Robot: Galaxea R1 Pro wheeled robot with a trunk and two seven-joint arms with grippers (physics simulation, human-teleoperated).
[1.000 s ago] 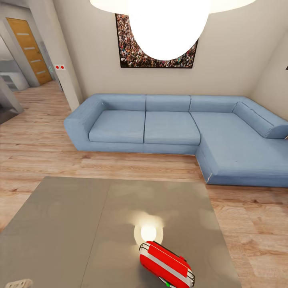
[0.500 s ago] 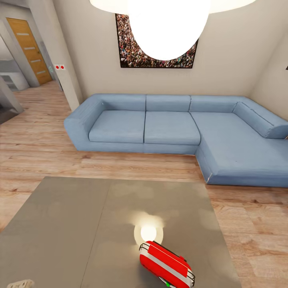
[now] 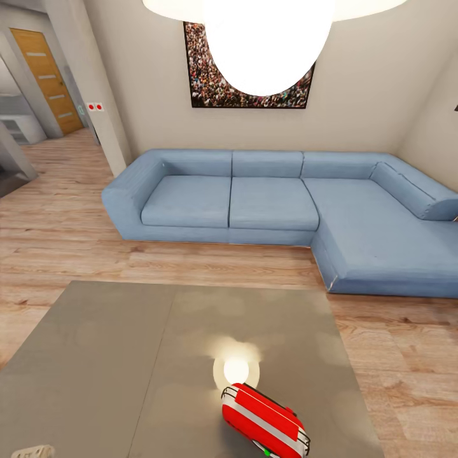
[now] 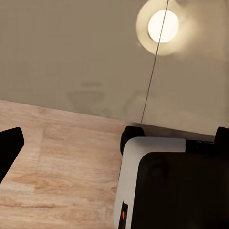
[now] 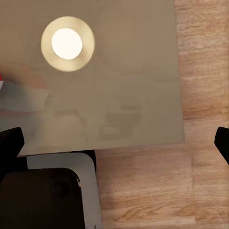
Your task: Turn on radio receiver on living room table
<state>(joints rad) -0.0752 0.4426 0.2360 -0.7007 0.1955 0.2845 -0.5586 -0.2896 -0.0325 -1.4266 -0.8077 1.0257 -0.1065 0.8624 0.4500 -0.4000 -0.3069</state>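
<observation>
The small red rounded radio receiver (image 3: 264, 425) lies near the glossy grey square table's (image 3: 114, 356) near edge; both grippers' jaws spread wide, holding nothing

The radio receiver (image 3: 264, 423) at six o'clock in the head view is bright red with a white stripe, white trim, a thin black wire handle and a tiny green light. It sits on the desk (image 3: 114, 362), a glossy grey top carrying a pale yellow-white glow (a lamp's reflection). The floor (image 3: 57, 235) is light wood plank, warm tan with darker grain. At three o'clock the sofa (image 3: 273, 203) is soft blue. The walls (image 3: 375, 89) are pale cream. At twelve o'clock the framed picture (image 3: 200, 70) shows a speckled multicoloured crowd in a black frame. At ten o'clock the door (image 3: 48, 79) is orange-brown with pale bars.
</observation>
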